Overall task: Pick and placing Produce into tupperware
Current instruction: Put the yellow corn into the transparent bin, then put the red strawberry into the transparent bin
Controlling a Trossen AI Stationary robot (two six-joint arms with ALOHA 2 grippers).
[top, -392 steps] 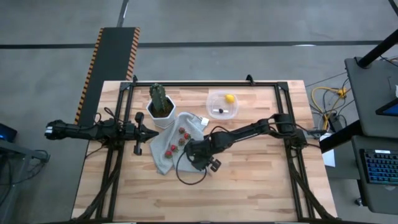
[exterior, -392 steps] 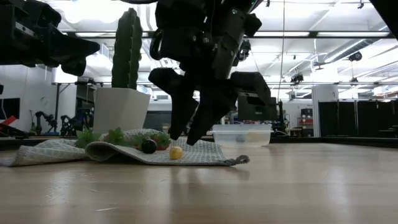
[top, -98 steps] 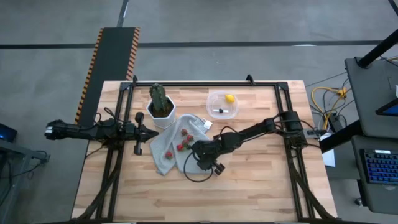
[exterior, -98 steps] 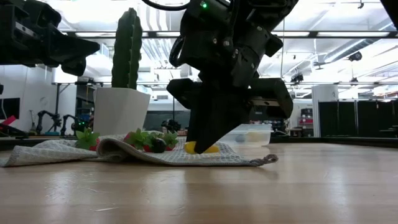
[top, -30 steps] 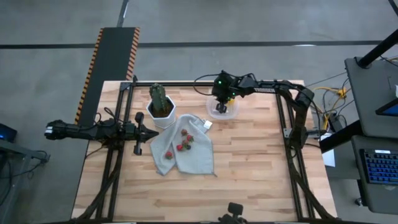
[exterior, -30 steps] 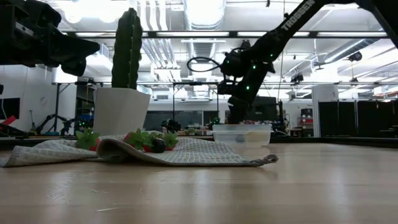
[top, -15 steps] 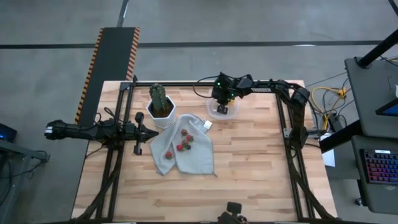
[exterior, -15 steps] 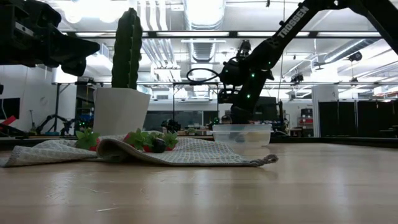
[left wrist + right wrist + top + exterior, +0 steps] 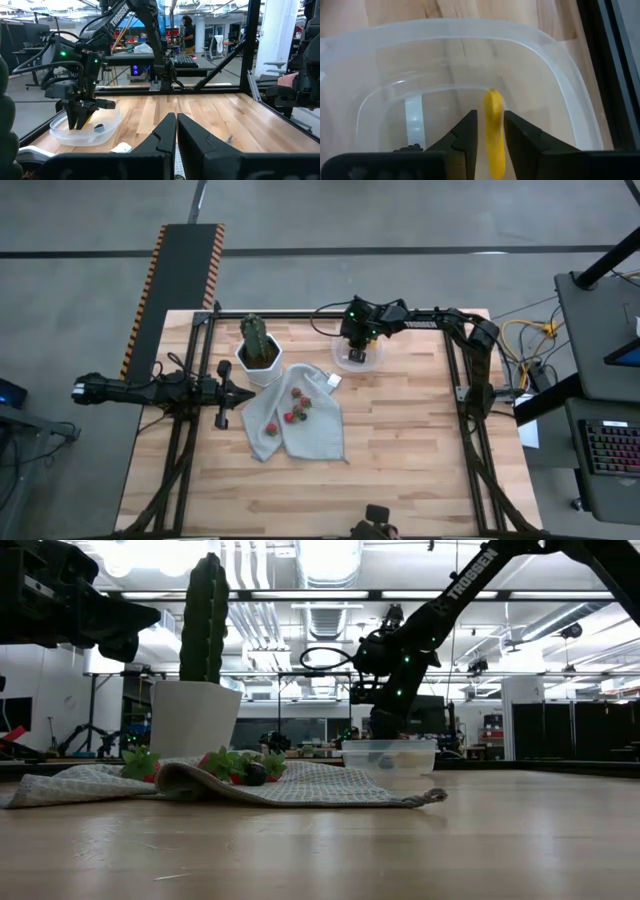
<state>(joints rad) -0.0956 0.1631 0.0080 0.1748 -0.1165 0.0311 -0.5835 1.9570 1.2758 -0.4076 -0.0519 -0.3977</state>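
The clear tupperware point(image 9: 357, 356) stands at the table's far side, also in the low view point(image 9: 390, 756). My right gripper point(image 9: 490, 134) hangs over it, pointing down, opening around the yellow-orange elongated piece point(image 9: 493, 125). A dark berry point(image 9: 98, 127) lies on the tupperware's floor. The lemon is hidden. Several red berries point(image 9: 296, 408) and a dark one point(image 9: 256, 773) lie on the grey cloth point(image 9: 305, 428). My left gripper point(image 9: 176, 131) is shut and touches nothing; it waits at the table's left point(image 9: 243, 393). My right gripper is letting go of the yellow-orange piece, which lies loose between the two fingers point(image 9: 466, 134). The fingers come from above, pointing down into the tupperware, and lie along the piece. Its free end point(image 9: 492, 95) sticks out past the fingertips toward the tupperware's floor.
A green cactus in a white pot point(image 9: 259, 354) stands left of the tupperware, touching the cloth's far edge. A small white tag point(image 9: 329, 379) lies between cloth and tupperware. Bare wood fills the near half and the right side of the table point(image 9: 420, 450).
The right gripper has moved from the cloth to over the tupperware and is letting go of the yellow-orange piece. Cloth, berries and left arm have kept still.
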